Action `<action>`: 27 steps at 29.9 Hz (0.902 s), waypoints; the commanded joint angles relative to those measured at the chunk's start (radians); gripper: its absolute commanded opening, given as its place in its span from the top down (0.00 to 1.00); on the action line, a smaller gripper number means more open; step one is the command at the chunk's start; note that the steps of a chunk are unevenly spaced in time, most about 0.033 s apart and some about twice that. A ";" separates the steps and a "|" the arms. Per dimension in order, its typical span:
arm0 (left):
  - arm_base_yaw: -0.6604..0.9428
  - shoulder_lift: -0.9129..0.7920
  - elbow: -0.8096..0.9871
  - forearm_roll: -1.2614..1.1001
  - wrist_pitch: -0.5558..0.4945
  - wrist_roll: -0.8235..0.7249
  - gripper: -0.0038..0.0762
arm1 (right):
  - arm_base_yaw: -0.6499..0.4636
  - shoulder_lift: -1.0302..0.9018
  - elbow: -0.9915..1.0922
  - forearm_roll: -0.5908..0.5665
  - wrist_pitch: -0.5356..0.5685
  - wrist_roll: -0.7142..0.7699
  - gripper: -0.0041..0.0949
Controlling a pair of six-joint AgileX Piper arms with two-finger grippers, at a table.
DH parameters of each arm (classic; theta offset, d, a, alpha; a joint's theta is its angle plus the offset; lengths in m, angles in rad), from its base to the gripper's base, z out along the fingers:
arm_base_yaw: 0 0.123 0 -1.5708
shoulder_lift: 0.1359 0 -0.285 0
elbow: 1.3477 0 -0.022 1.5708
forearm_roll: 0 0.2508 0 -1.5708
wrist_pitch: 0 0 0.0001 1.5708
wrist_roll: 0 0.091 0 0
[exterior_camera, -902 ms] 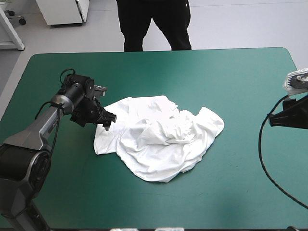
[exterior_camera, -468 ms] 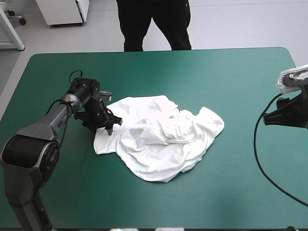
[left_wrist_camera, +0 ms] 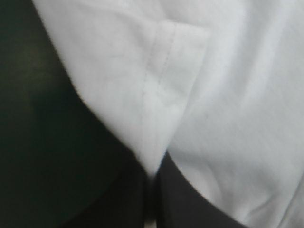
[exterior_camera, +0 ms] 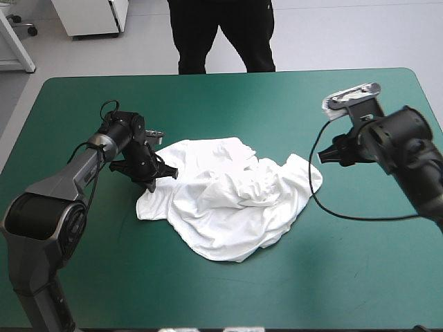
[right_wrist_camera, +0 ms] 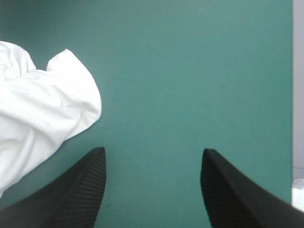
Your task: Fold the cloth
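White T-shirt (exterior_camera: pixel 232 211) nipped by L tool (exterior_camera: pixel 154 181), arm low.

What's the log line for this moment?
shirt: crumpled heap | left tool: shut on shirt edge | right tool: open, beside shirt, apart

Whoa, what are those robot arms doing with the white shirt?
Two robot arms are working on a white T-shirt that needs folding. Right now it lies in a crumpled heap on the teal-green table. The left gripper pinches the shirt's edge on the heap's left side, shut on the fabric. The right gripper hangs open beside the heap's right side, over bare cover, holding nothing. Nothing is folded yet.
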 commanded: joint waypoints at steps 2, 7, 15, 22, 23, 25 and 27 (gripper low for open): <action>-0.003 0.005 0.004 -0.008 -0.054 0.000 0.96 | -0.073 0.131 -0.025 0.078 -0.102 0.005 0.40; -0.003 0.005 0.004 -0.044 -0.050 0.039 0.96 | -0.155 0.275 -0.025 0.167 -0.130 -0.013 0.40; -0.003 0.005 0.004 -0.047 -0.059 0.056 0.96 | -0.165 0.412 -0.025 0.263 -0.192 -0.058 0.40; -0.003 0.005 0.004 -0.044 -0.063 0.073 0.96 | -0.165 0.505 -0.025 0.333 -0.199 -0.083 0.40; -0.003 0.005 0.004 -0.043 -0.063 0.072 0.96 | -0.165 0.517 -0.025 0.345 -0.199 -0.095 0.40; -0.003 0.005 0.004 -0.043 -0.063 0.072 0.96 | -0.165 0.549 -0.025 0.354 -0.185 -0.095 0.40; -0.003 0.005 0.004 -0.043 -0.063 0.072 0.96 | -0.165 0.577 -0.025 0.356 -0.164 -0.090 0.45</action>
